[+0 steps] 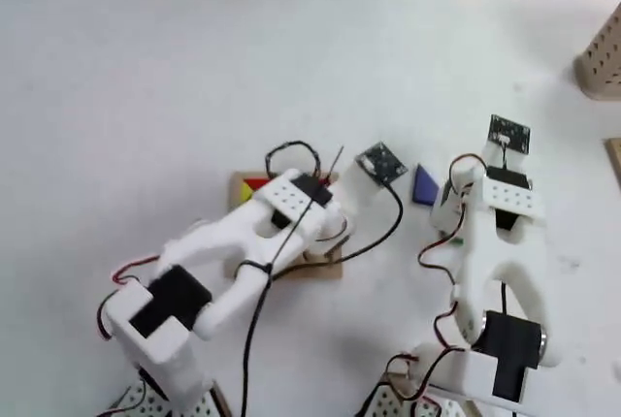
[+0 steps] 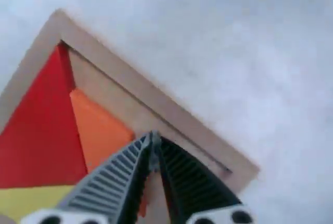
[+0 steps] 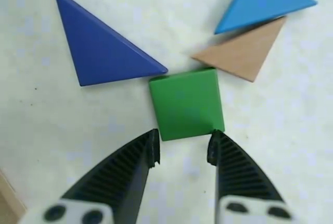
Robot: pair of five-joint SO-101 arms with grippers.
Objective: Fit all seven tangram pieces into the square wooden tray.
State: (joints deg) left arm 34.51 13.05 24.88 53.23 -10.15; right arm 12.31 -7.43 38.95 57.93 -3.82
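The square wooden tray (image 1: 239, 184) lies under my left arm, its rim (image 2: 156, 96) running diagonally in the left wrist view. Inside it sit a red triangle (image 2: 39, 125), an orange piece (image 2: 101, 130) and a yellow piece (image 2: 26, 203). My left gripper (image 2: 154, 139) is shut, its tips low over the orange piece's edge and the bare tray floor. My right gripper (image 3: 183, 148) is open, just short of a green square (image 3: 186, 103) on the table. Around the square lie a dark blue triangle (image 3: 101, 44) (image 1: 424, 184), a light blue triangle (image 3: 263, 0) and a plain wooden triangle (image 3: 242, 52).
A tan perforated block (image 1: 602, 58) stands at the table's right edge, with another wooden edge (image 1: 614, 160) below it. Cables loop over the left arm and tray. White table stretches across the back and left.
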